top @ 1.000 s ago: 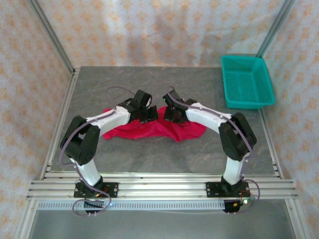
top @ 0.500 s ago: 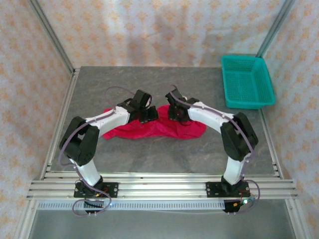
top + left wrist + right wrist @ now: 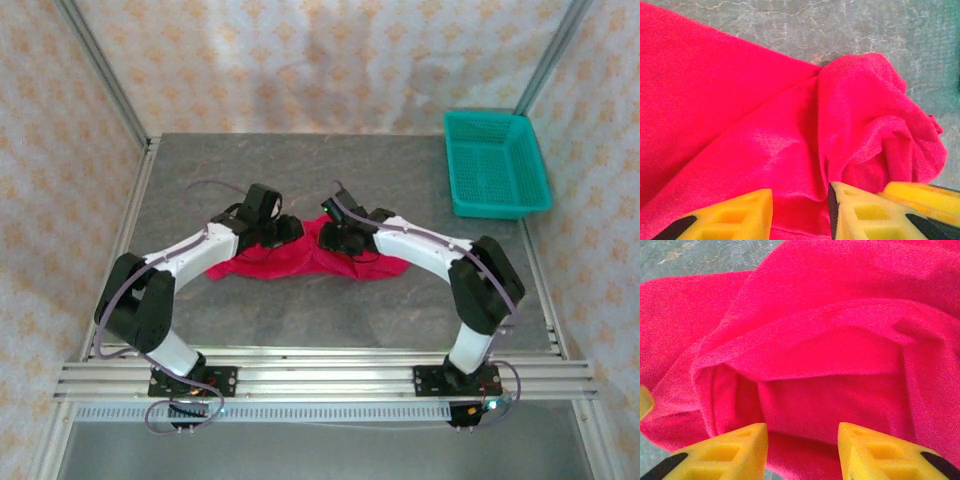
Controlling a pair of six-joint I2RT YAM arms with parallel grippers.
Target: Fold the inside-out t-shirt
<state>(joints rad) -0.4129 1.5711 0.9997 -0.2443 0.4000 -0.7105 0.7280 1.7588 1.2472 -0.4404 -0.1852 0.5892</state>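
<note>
The grey table (image 3: 300, 160) carries the red t-shirt (image 3: 290, 265), bunched directly beneath both tools. The left tool (image 3: 799, 200) stands partly open over a fold, gripping nothing. The right tool (image 3: 802, 435), just beside it, is likewise parted and empty above a cloth pocket.

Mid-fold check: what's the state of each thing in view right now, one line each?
t-shirt: bunched in a loose heap on the table, not folded.
left gripper: open, jaws apart over the t-shirt's fabric.
right gripper: open, jaws apart above a fold of the t-shirt.
basket: upright at the table's far right, apart from the t-shirt.
</note>
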